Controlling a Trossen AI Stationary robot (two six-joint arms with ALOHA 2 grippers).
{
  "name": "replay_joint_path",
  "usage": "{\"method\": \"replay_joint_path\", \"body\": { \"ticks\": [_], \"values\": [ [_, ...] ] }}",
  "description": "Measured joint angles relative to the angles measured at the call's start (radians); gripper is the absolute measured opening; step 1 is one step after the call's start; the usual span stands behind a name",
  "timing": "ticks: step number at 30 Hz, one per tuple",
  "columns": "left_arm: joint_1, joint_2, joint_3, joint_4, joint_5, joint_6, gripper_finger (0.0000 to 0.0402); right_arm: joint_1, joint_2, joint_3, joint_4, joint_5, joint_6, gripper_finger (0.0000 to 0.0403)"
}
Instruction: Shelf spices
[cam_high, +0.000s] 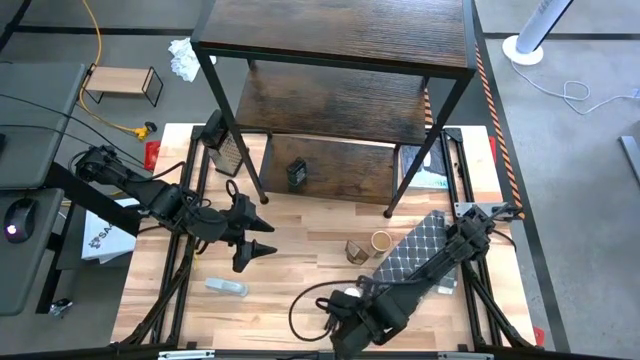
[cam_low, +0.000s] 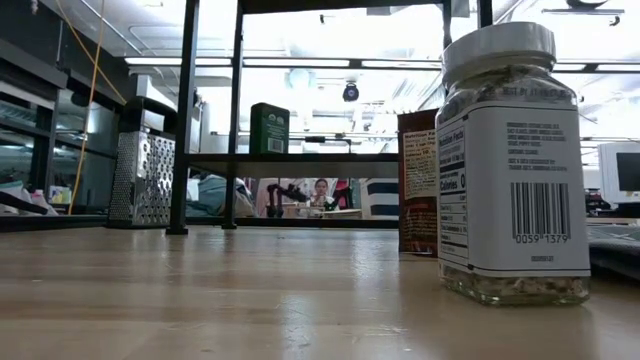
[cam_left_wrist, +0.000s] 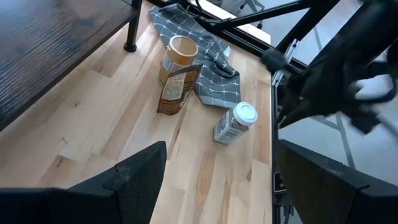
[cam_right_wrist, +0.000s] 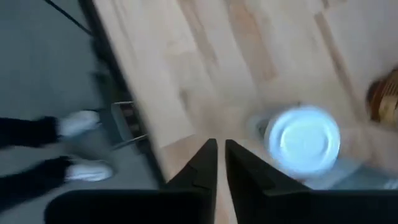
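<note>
High view: my right pincer (cam_high: 335, 312) is at the desk's (cam_high: 300, 250) near edge, fingers nearly closed, holding nothing; white-capped jar (cam_high: 352, 294) just beside it.
Left pincer (cam_high: 262, 238): mine too, wide open, empty, above the desk's left half.
Shelf (cam_high: 340, 100): at the far edge; dark jar (cam_high: 296, 173) on its lowest board.
Centre-right: tan-lidded brown jar (cam_high: 381, 242) and reddish-brown packet (cam_high: 356, 250) touching, beside a grey checked cloth (cam_high: 420, 250).
Obstructions: box grater (cam_high: 228, 150) beside the shelf's left leg; clear plastic object (cam_high: 226, 287) near the front-left corner.
Right wrist view: shoes of a person (cam_right_wrist: 84, 146) beyond the desk edge.
</note>
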Motion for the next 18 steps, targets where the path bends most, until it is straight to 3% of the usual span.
{"method": "replay_joint_path", "body": {
  "ticks": [4, 8, 14, 18],
  "values": [
    [0.000, 0.000, 0.000, 0.000, 0.000, 0.011, 0.0294, -0.014, -0.001, 0.087, -0.111, -0.016, 0.185, 0.0076],
    [0.000, 0.000, 0.000, 0.003, 0.032, 0.049, 0.0294, -0.014, -0.001, 0.115, -0.205, 0.032, 0.438, 0.0155],
    [0.000, 0.000, 0.000, 0.002, 0.076, 0.063, 0.0294, -0.011, -0.001, 0.071, -0.212, 0.022, 0.711, 0.0276],
    [0.000, 0.000, 0.000, 0.002, 0.091, 0.063, 0.0294, -0.026, 0.000, 0.021, -0.212, -0.019, 0.778, 0.0324]
  ]
}}
